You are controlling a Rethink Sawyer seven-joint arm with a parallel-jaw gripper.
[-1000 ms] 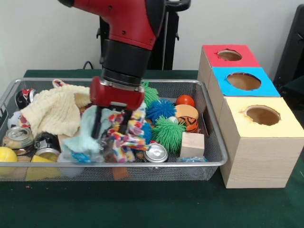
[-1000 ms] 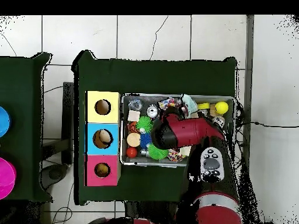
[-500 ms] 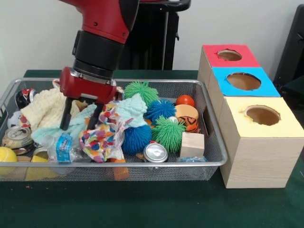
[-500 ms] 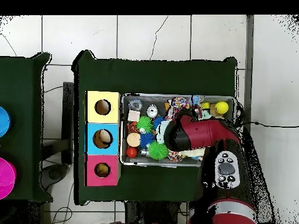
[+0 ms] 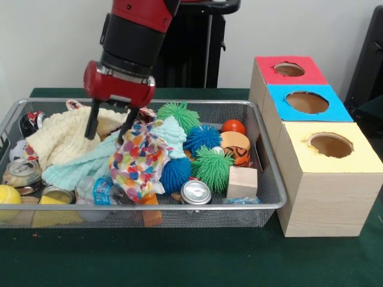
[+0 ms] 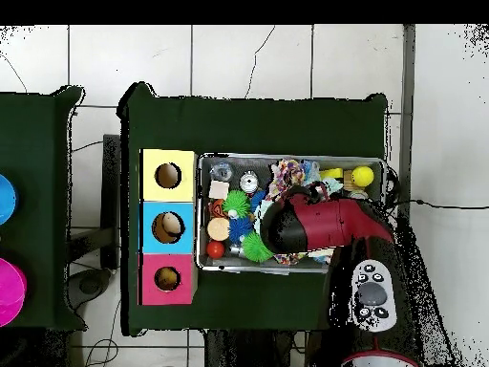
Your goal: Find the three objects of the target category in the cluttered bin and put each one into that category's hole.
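1. The bin (image 5: 263,179), a wire-mesh basket on the green bench (image 5: 179,257), is where we are searching. In the front view the gripper (image 5: 108,128) hangs over its left half, fingers (image 5: 91,127) spread apart with nothing between them, tips just above the cream knit cloth (image 5: 60,140) and beside the spotted cloth (image 5: 140,158). We judge it is raking fabric aside to uncover what lies beneath.

2. Also in front, spiky balls (image 5: 210,167) and a wooden block (image 5: 242,181) sit towards the bin's right end, nearest the three boxes with holes (image 5: 329,145), which stand touching in a row just off that end.

3. From overhead, the arm (image 6: 315,225) covers the bin's middle; we cannot read the fingers here. The boxes (image 6: 168,226) line the bin's short side.
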